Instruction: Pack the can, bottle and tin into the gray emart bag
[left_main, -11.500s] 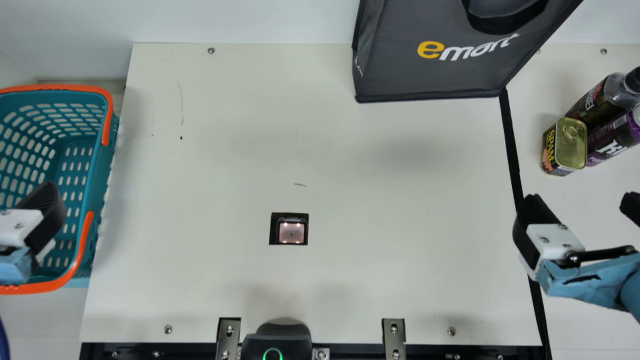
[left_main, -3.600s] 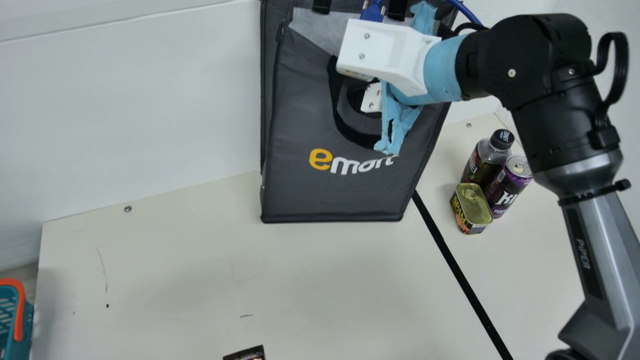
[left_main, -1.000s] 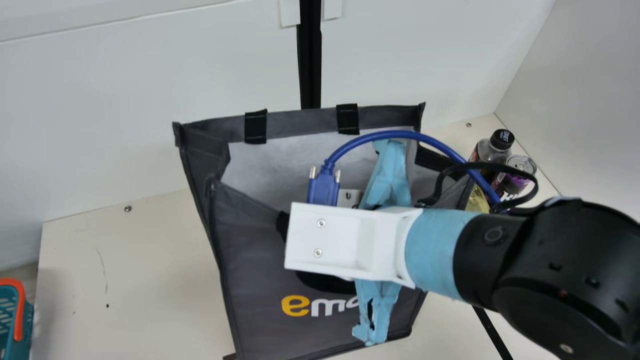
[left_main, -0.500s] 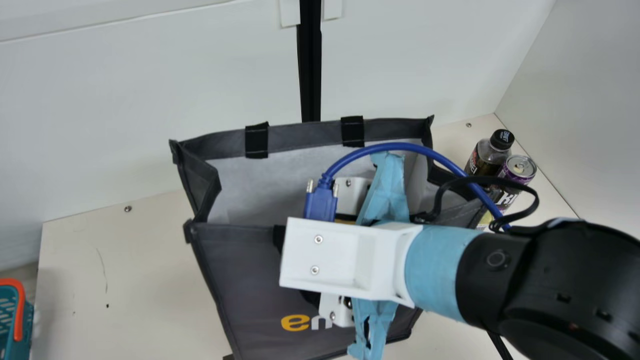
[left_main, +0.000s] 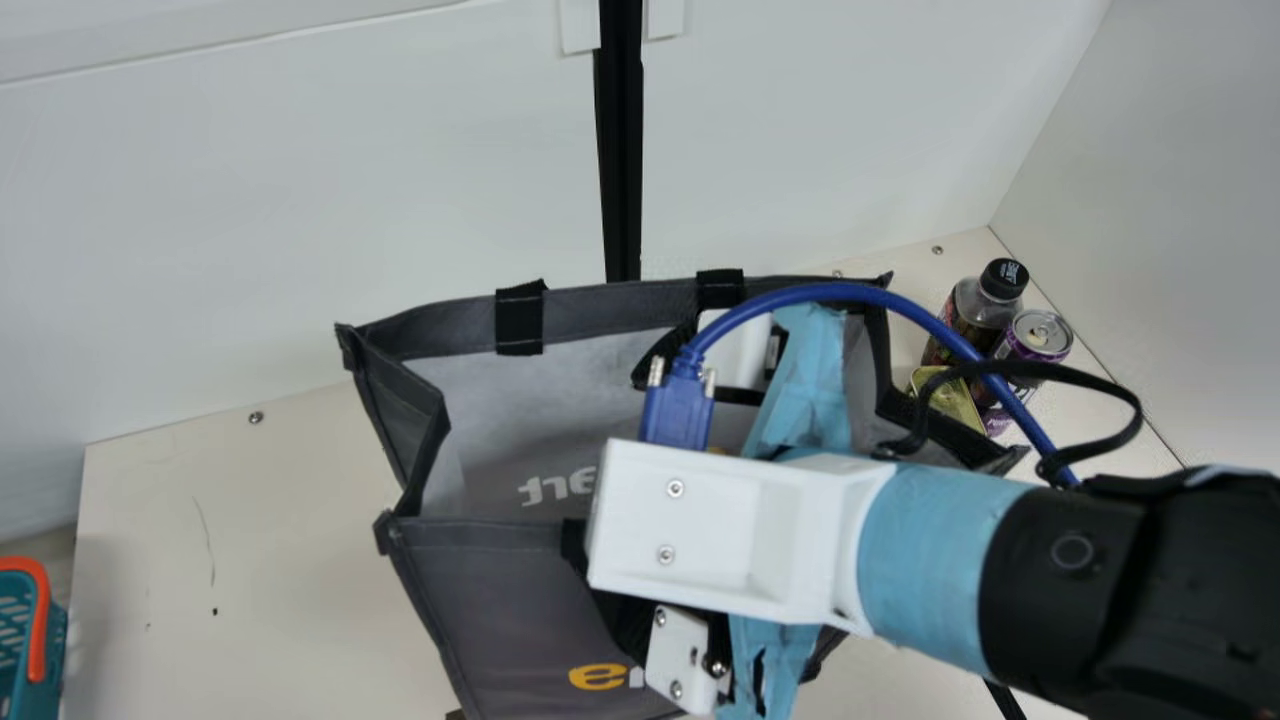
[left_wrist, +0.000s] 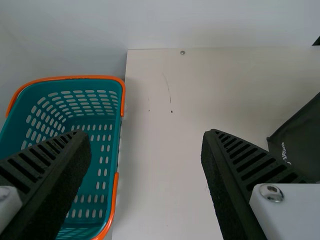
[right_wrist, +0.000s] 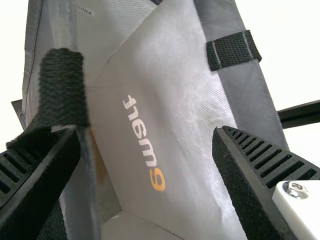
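Step in hand, as judged: bag preparation, before any loading. The gray emart bag (left_main: 480, 600) stands on the surface (left_main: 240, 540) with its mouth spread and its inner wall exposed. The can (left_main: 1040, 335), bottle (left_main: 985, 312) and tin (left_main: 955, 402) are grouped close together on the surface, beside the bag on the right-arm side; all three remain to be packed.

Right claw (right_wrist: 145, 132): positioned at the bag mouth, fingers wide apart, nothing clamped between them. One finger lies against or over the black handle strap (right_wrist: 60, 90); whether the strap is hooked on it cannot be told. Left claw (left_wrist: 147, 135): fingers well apart, holding nothing, above the surface near the teal basket (left_wrist: 75, 77).

Next move, as judged: confirm that the mouth is fully spread, then withdraw the right claw clear of the strap and proceed to the item group. Caution: a snagged strap could drag or tip the bag, and the soft walls may fold inward, narrowing the opening.
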